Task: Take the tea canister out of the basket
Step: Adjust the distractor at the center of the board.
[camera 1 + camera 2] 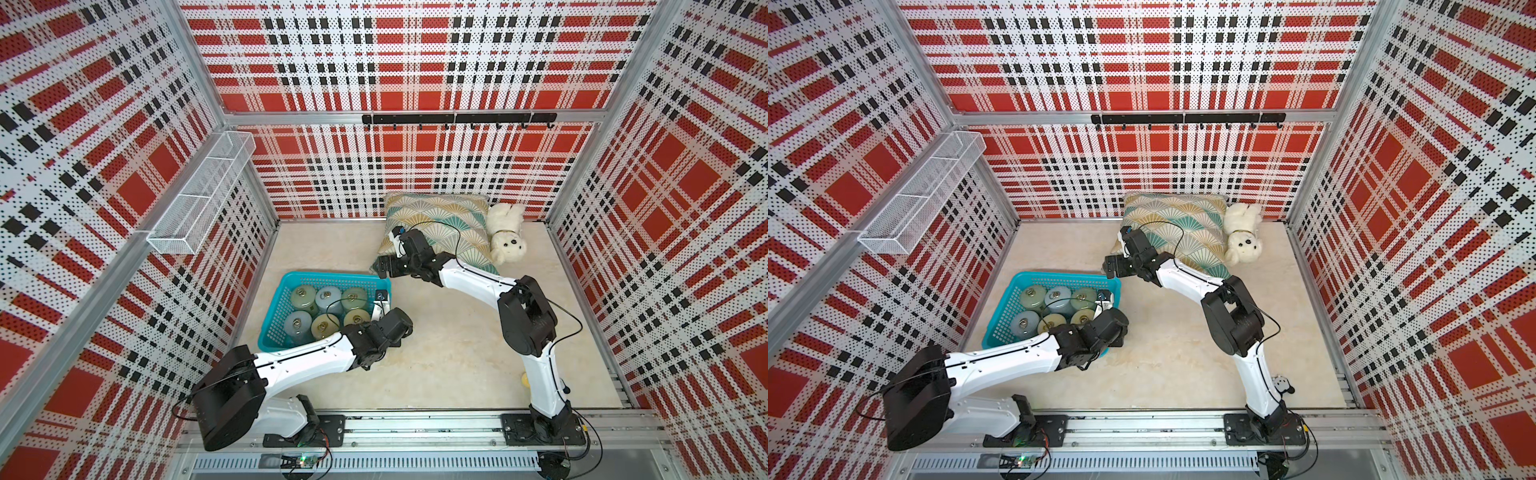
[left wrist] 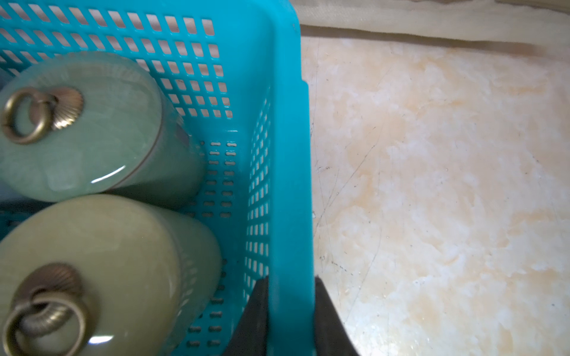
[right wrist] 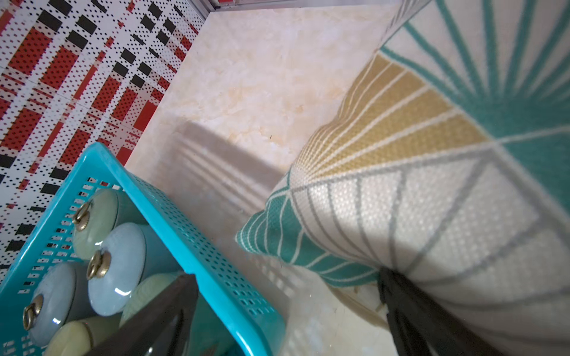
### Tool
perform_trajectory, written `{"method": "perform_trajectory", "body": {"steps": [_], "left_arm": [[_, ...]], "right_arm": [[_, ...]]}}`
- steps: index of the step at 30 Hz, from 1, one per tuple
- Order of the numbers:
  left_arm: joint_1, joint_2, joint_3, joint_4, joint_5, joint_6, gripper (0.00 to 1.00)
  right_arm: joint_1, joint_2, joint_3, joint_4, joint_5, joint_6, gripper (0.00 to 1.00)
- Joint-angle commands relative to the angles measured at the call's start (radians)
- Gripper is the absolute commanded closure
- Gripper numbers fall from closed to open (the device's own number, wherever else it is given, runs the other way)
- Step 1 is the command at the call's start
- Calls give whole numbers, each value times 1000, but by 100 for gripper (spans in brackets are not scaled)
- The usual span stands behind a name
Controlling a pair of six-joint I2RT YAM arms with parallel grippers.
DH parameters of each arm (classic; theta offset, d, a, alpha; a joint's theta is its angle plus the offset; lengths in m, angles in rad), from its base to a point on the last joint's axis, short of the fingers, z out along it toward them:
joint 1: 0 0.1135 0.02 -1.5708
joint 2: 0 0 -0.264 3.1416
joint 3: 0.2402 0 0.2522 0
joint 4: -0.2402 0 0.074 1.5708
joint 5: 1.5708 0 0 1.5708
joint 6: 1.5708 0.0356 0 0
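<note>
Ideally, with the left gripper (image 2: 290, 282) pinching the right rim of the rectangular turquoise plastic basket (image 2: 287, 123), the wide-spread right gripper (image 3: 283, 274) should go down over the basket's rim near its back right corner and grip it.

Six canisters (image 1: 328, 298) in the basket (image 1: 332, 276) at left; pillow (image 1: 449, 216) behind and right of it, plush dog (image 1: 507, 239) beside pillow.

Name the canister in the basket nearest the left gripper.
The yellow-green canister at the end of the row nearest the robot's base, beside the basket wall the left gripper clamps; every other stands farther off.
</note>
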Motion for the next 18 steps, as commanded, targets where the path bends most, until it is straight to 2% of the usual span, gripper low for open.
{"method": "perform_trajectory", "body": {"steps": [1, 13, 18], "left_arm": [[-36, 40, 76, 73, 59, -64, 100], [-148, 279, 313, 159, 93, -73, 100], [-161, 309, 356, 172, 98, -77, 100]], "right_arm": [[-6, -11, 2, -11, 27, -4, 0], [-20, -467, -426, 60, 151, 4, 0], [-54, -543, -492, 35, 161, 29, 0]]}}
